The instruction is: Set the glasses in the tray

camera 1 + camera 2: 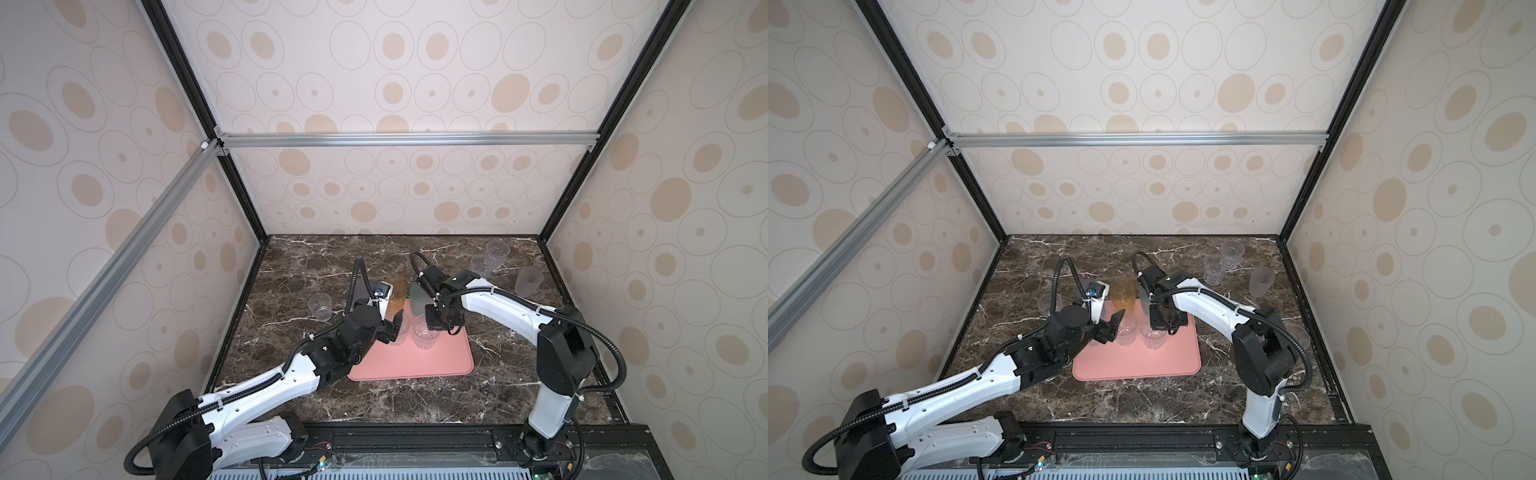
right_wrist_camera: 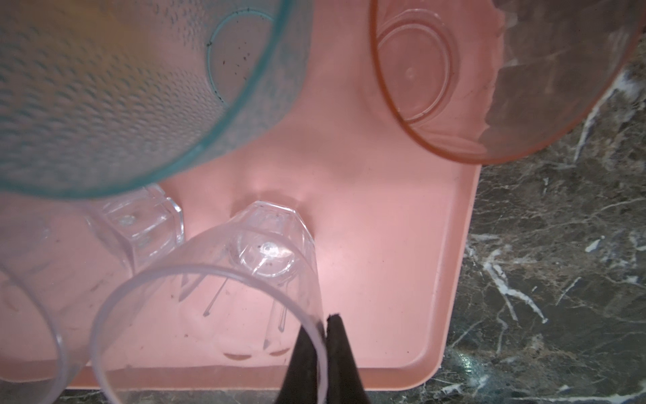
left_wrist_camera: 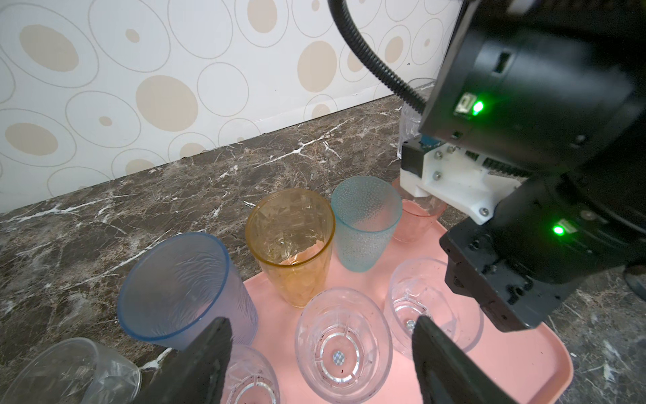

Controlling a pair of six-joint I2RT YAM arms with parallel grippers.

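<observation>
glasses (image 3: 290, 245) crowd the tray (image 3: 524, 356); right hand (image 2: 325, 328) grips a clear glass (image 2: 223, 280) at its rim, left hand (image 3: 321, 323) open.

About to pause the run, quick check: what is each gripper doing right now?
Left gripper: open, holding nothing.
Right gripper: closed on the rim of a clear glass.

Left arm (image 1: 257, 386): extends from the near left toward centre, forearm low.
Left gripper (image 3: 320, 327): jaws spread wide.
Right arm (image 1: 498, 301): elbow raised at the right, forearm reaching leftward, wrist turned downward.
Right gripper (image 2: 327, 320): jaws pinched together on the rim of a clear glass (image 2: 216, 297).
</observation>
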